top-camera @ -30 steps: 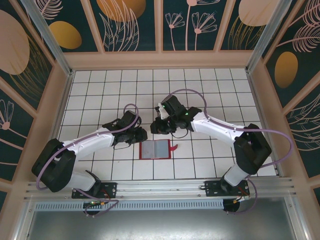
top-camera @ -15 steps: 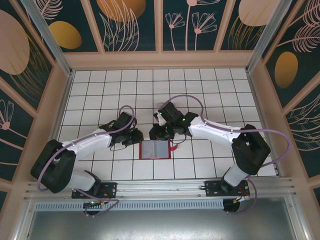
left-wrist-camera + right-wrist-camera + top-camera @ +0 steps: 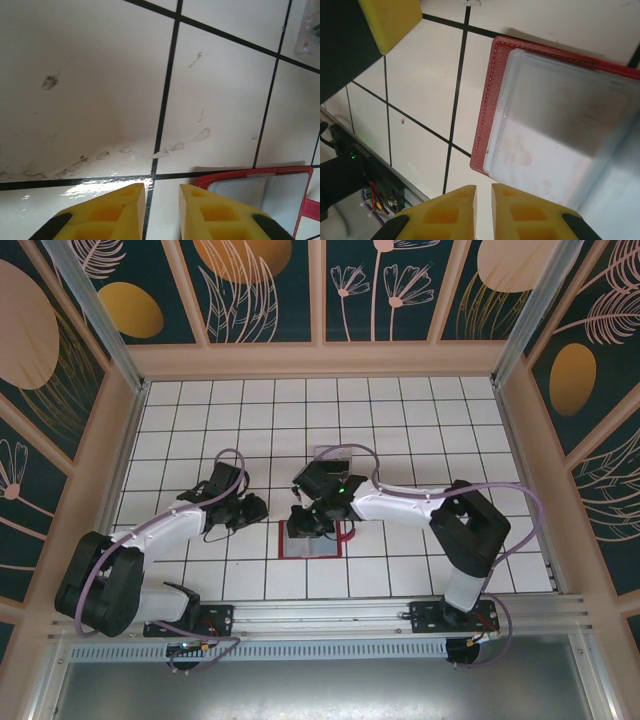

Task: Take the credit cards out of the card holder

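The right hand (image 3: pixel 303 521) hangs low over the far left corner of the card holder (image 3: pixel 311 539). In the right wrist view its yellow fingers (image 3: pixel 445 212) stand narrow, with a thin slit between them and nothing in it. Just beyond their tips lies the card holder (image 3: pixel 488 110), open and flat on the desk (image 3: pixel 200 420), its red stitched border framing greyish pockets. The credit cards cannot be told apart from those pockets. The little red closure tab (image 3: pixel 347 534) juts from the holder's right edge. The left hand (image 3: pixel 250 510) sits to the left of the holder, near it but apart from it. Its fingers (image 3: pixel 115 212) are also narrow, with a slightly wider gap that holds nothing and a black grid line of the white tiled desk showing through it. In that wrist view a corner of the card holder (image 3: pixel 260 192) lies just right of the fingertips. One yellow pad of the left hand (image 3: pixel 390 20) shows in the upper left of the right wrist view.
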`<control>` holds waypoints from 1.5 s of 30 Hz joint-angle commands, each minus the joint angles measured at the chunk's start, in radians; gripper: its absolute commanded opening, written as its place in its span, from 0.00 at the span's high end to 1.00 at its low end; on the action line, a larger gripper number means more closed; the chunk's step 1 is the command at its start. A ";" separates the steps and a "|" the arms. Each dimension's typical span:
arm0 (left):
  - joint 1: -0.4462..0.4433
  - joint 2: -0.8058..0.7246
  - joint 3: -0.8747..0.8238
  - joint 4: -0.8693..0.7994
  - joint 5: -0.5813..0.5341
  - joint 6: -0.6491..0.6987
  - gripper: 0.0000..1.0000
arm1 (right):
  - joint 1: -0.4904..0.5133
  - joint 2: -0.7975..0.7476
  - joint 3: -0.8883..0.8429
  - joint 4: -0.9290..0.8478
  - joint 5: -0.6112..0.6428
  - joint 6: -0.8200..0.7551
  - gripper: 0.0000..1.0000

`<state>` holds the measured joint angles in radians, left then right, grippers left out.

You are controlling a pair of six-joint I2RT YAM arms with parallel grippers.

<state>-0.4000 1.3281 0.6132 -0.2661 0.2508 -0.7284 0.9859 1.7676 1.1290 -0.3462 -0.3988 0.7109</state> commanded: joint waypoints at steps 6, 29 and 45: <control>0.045 -0.007 -0.006 -0.070 -0.032 0.064 0.75 | 0.024 0.103 0.089 0.002 0.023 0.030 0.83; 0.047 0.022 0.020 -0.064 -0.015 0.085 0.74 | 0.031 0.208 0.147 -0.039 0.043 0.013 0.70; 0.047 0.039 0.040 -0.058 0.010 0.089 0.74 | 0.034 0.172 0.142 -0.183 0.162 0.009 0.64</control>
<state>-0.3595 1.3548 0.6289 -0.3157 0.2420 -0.6579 1.0103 1.9495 1.2694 -0.4313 -0.3134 0.7162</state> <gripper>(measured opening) 0.260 0.353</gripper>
